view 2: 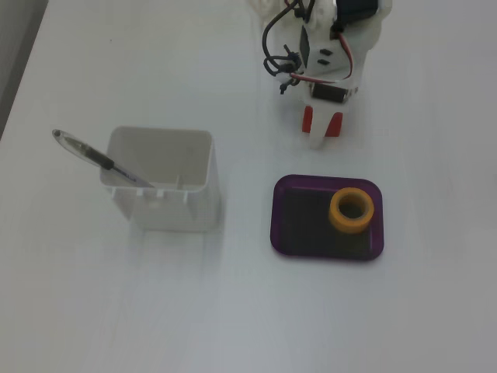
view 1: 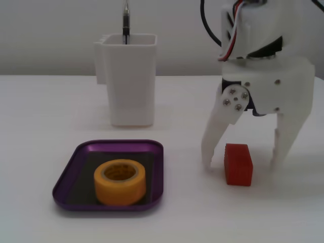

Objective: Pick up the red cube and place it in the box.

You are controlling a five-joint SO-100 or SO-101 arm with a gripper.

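Note:
The red cube (view 1: 238, 164) lies on the white table, right of the box in a fixed view. My gripper (view 1: 242, 163) is open and low over the table, one white finger on each side of the cube with a gap to both. In the other fixed view, from above, the gripper (view 2: 321, 128) covers most of the cube (view 2: 307, 119), and red shows on both sides of a finger. The box (view 1: 68, 174) is a shallow purple tray to the cube's left; from above the tray (view 2: 277, 225) lies just below the gripper.
A yellow tape roll (view 1: 120, 181) sits inside the tray, also seen from above (view 2: 351, 210). A tall white container (view 1: 131, 81) holding a pen (view 1: 125, 23) stands behind the tray; from above the container (view 2: 167, 194) is left of the tray.

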